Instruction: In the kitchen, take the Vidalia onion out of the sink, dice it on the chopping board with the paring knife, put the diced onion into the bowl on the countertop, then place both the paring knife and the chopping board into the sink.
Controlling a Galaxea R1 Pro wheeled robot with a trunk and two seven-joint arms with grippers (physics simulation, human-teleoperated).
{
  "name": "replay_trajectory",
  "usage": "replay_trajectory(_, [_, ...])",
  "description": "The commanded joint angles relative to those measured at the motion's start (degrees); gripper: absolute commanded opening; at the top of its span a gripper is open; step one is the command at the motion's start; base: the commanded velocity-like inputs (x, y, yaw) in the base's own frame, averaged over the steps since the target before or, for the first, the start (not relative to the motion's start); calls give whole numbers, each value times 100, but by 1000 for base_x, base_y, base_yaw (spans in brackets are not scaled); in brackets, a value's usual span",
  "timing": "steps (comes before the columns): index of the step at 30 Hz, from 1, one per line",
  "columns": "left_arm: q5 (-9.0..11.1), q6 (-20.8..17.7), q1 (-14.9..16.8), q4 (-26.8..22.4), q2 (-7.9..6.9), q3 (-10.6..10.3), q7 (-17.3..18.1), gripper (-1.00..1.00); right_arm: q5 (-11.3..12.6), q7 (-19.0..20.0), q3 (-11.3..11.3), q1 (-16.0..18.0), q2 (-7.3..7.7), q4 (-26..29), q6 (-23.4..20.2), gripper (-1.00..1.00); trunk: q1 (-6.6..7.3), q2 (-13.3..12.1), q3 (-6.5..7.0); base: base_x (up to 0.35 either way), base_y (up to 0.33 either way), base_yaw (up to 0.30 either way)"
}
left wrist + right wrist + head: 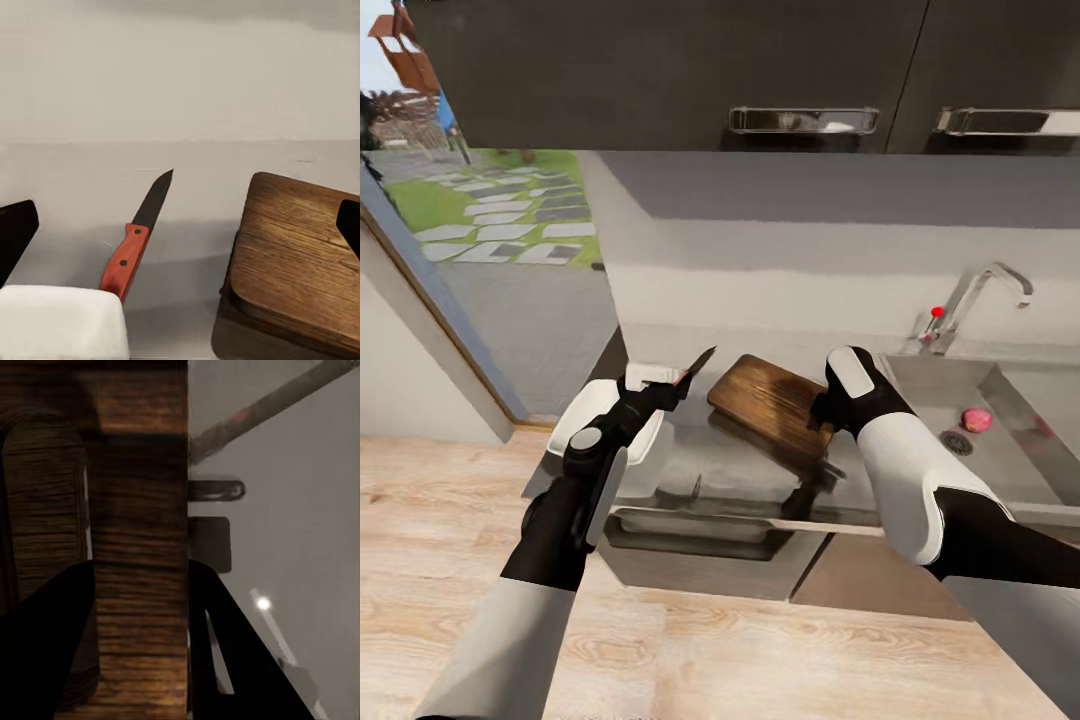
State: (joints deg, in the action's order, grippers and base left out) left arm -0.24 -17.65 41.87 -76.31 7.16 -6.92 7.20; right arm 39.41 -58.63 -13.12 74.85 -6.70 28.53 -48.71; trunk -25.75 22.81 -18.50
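The dark wooden chopping board hangs tilted just above the grey countertop, casting a shadow on it. My right gripper is shut on the board's near end; its fingers clamp the board beside the handle slot. The paring knife, red-handled with a dark blade, lies past the corner of the white bowl. My left gripper hovers over that corner, open, with the knife ahead between its spread fingers. A small round pink-red thing, possibly the onion, lies in the sink by the drain.
A chrome faucet with a red knob stands behind the sink. Dark upper cabinets hang overhead. A cabinet front with a steel handle sits below the countertop. A glass opening onto a garden is at the left.
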Motion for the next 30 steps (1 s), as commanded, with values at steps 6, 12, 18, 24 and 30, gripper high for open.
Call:
replay_trajectory(6, [-3, -36, 5, -15, 5, 6, 26, 100, 40, -53, -15, 3, 8, 12, -27, -100, -3, 11, -11, 0, -315, 283])
replay_trajectory(12, [-3, -36, 5, -16, 5, 6, 25, 100, 40, -53, -15, 3, 10, 12, -25, -100, -3, 11, -11, 0, -315, 283])
replay_trajectory(18, [-3, -36, 5, -8, 5, 6, 20, 100, 40, -53, -15, 3, 10, 12, -25, -100, -3, 11, -11, 0, -315, 258])
replay_trajectory(24, [-3, -37, 5, -7, 5, 6, 22, 100, 40, -53, -15, 3, 10, 12, -24, -100, -3, 11, -11, 0, -314, 64])
replay_trajectory(30, [-3, -37, 5, -7, 5, 6, 20, 100, 33, -53, -15, 3, 24, 12, -32, -100, -3, 11, -11, 0, -90, 5])
